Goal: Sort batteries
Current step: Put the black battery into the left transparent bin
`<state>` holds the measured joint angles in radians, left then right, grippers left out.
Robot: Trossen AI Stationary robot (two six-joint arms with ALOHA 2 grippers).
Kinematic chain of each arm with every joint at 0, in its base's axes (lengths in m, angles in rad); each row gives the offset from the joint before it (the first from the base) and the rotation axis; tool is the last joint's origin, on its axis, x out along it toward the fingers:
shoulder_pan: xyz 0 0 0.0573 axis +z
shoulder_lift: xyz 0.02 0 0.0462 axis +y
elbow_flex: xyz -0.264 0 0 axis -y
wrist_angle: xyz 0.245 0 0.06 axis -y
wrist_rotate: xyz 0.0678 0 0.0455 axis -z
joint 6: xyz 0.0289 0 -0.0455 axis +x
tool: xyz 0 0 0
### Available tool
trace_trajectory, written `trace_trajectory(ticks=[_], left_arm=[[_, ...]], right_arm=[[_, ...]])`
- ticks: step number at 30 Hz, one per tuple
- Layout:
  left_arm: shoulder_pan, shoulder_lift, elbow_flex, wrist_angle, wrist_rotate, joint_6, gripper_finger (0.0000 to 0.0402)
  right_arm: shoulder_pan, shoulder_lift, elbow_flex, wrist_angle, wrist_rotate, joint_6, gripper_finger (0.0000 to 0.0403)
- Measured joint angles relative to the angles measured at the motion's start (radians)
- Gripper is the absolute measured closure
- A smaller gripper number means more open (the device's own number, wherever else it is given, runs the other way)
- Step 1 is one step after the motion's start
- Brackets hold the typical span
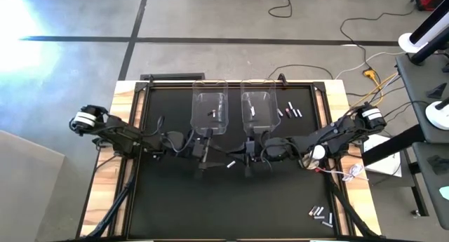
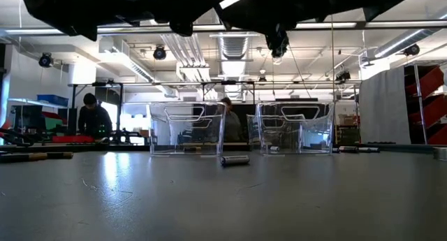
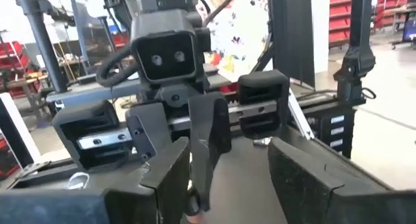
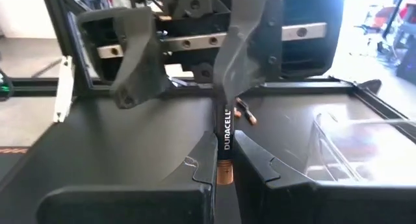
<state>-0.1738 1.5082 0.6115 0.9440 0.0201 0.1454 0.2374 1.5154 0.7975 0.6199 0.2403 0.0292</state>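
A slim black Duracell battery (image 4: 225, 143) with a copper end stands pinched in the right gripper (image 4: 221, 160), held above the matte black table (image 1: 175, 207) at centre. The left gripper (image 1: 203, 162), jaws spread wide and empty, faces it just to 9 o'clock. A pale cylindrical battery (image 1: 230, 165) lies between them. Two clear plastic bins (image 1: 210, 112) sit at 12 o'clock; more batteries lie at 1 and 5 o'clock.

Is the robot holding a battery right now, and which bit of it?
Yes. The right gripper pinches a black Duracell battery near its copper end. The left gripper is open, holding nothing.
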Motion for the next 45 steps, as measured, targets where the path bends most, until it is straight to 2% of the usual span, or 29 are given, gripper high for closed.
trace_trajectory(ticks=[17, 21, 33, 42, 45], left_arm=[[0.006, 0.003, -0.01, 0.041, -0.01, -0.026, 0.0229], [0.006, 0.003, -0.01, 0.041, -0.01, -0.027, 0.0257], [0.006, 0.003, -0.01, 0.058, -0.007, -0.024, 0.0384], [0.007, 0.002, -0.007, 0.06, -0.006, -0.032, 0.0389], [0.007, 0.002, -0.001, 0.057, -0.007, -0.039, 0.0389]], right_arm=[[0.02, 0.0, 0.001, 0.053, -0.015, -0.049, 0.038], [0.021, 0.0, 0.001, 0.066, -0.015, -0.053, 0.038], [0.02, 0.002, 0.001, 0.08, -0.015, -0.057, 0.038], [0.02, 0.003, 0.001, 0.094, -0.015, -0.063, 0.0379], [0.021, 0.003, 0.001, 0.097, -0.012, -0.07, 0.0368]])
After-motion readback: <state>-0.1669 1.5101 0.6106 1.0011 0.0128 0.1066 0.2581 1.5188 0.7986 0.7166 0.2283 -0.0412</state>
